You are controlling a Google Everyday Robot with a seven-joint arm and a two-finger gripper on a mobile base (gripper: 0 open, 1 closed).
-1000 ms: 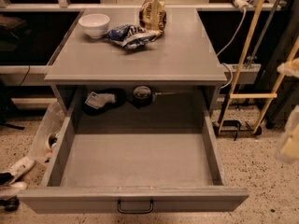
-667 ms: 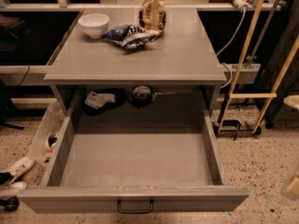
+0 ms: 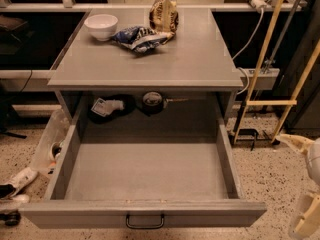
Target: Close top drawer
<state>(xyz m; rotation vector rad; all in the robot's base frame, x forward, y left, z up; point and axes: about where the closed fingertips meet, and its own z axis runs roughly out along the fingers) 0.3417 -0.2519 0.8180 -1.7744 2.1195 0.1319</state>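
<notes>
Gripper [image 3: 310, 184]: sinking lower at the right edge of the camera view since the earlier frames, hanging well apart from the drawer front, likely lining up for a push; it is spread fully open. Top drawer [image 3: 145, 171] — standing pulled fully out toward the camera, dark items lying at the back inside, loop handle [image 3: 144, 221] untouched. White bowl [image 3: 101, 26] and crumpled snack bag [image 3: 139, 37] — sitting on the cabinet top [image 3: 165, 64], not obstructing the drawer's travel.
</notes>
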